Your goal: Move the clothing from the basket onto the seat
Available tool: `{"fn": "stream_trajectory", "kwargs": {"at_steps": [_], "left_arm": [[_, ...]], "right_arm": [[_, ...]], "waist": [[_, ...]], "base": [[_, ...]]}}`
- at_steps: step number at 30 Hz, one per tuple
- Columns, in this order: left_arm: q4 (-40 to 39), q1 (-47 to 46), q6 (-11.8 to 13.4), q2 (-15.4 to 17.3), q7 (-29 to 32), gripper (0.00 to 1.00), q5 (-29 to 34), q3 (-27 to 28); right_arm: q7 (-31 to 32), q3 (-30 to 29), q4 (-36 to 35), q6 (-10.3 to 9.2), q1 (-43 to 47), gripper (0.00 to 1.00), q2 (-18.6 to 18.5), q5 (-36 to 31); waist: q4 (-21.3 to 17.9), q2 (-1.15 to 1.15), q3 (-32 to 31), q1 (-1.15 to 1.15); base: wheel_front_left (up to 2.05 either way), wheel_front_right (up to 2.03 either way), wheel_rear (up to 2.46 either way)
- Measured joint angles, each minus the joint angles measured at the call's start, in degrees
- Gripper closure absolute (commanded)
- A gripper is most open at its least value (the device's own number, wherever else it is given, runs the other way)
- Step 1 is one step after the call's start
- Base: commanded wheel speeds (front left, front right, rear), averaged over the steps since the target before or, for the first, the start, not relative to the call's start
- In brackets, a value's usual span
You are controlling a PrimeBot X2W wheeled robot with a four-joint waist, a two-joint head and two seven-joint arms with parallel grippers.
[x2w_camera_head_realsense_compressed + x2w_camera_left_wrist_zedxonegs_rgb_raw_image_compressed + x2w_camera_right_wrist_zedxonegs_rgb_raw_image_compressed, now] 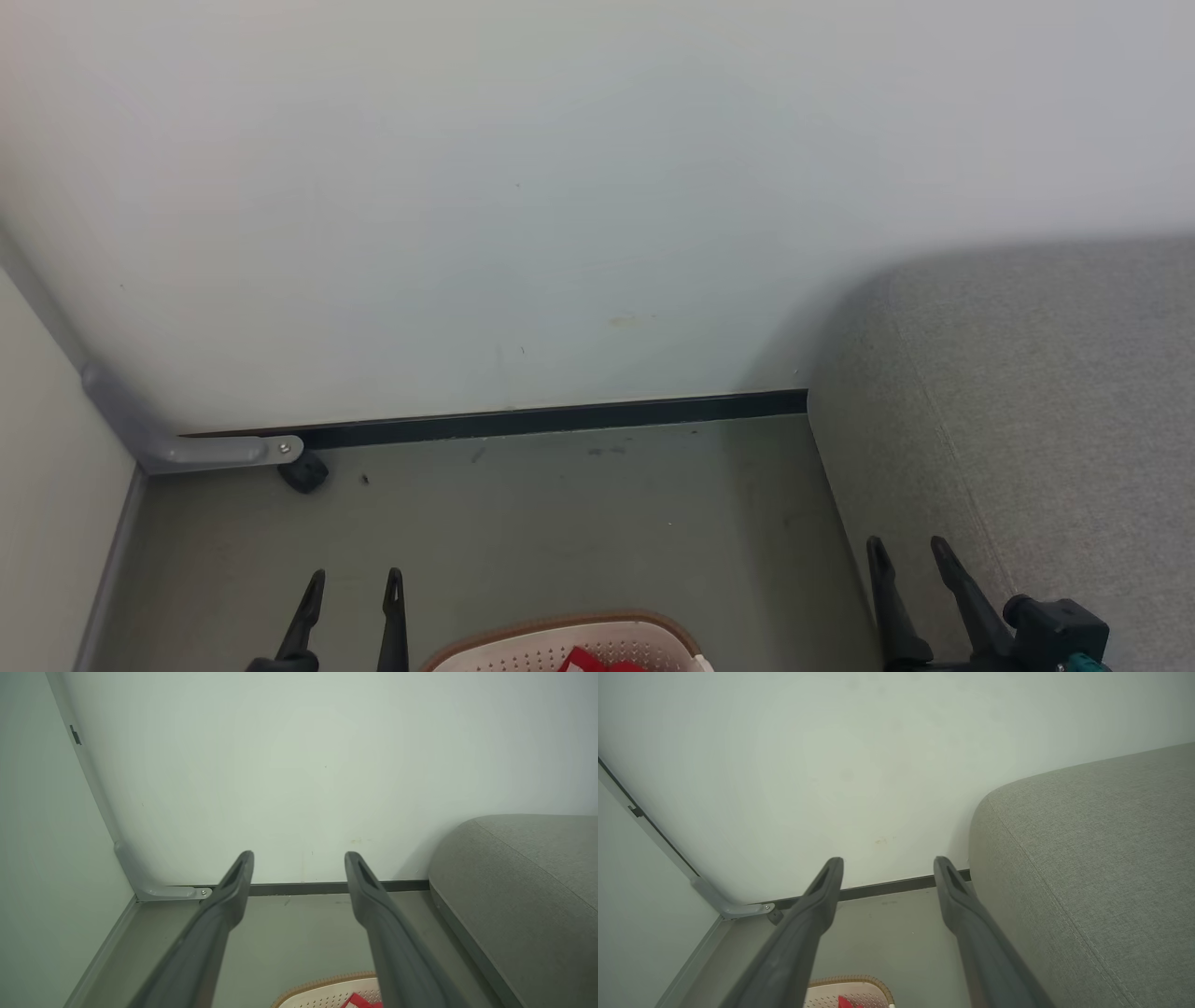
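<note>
The cream basket with its brown rim pokes up from the bottom edge of the head view, on the floor. A scrap of red clothing lies inside it; most of it is cut off. The big grey seat fills the right side. My left gripper stands open just left of the basket, nothing between its fingers. My right gripper is open too, in front of the seat's side. The basket, clothing and seat also appear in the left wrist view, and the seat and basket in the right wrist view.
A pale wall with a dark skirting strip closes off the space ahead. A grey metal bracket and a small black wheel sit in the left corner. Grey-green floor stretches between the wall, basket and seat.
</note>
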Motion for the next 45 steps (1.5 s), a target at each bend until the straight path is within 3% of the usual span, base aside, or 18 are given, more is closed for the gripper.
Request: {"fn": "stream_trajectory", "kwargs": {"at_steps": [14, 45], "left_arm": [[0.84, 0.06, 2.0, -0.03, -2.76, 0.0, 10.88, -1.76], [2.67, 0.13, 2.0, -0.91, -2.76, 0.0, 9.62, -1.04]], "right_arm": [[-2.8, 3.42, -0.2, -1.49, 0.05, 0.0, -1.52, -8.8], [-2.8, 2.54, 0.11, -1.47, 1.15, 0.0, -1.64, -8.88]], "waist": [[-0.22, 0.0, -0.45, 0.0], [-0.18, 0.0, -0.34, 0.0]], "base": [[0.0, 0.0, 0.0], [0.0, 0.0, 0.0]]}}
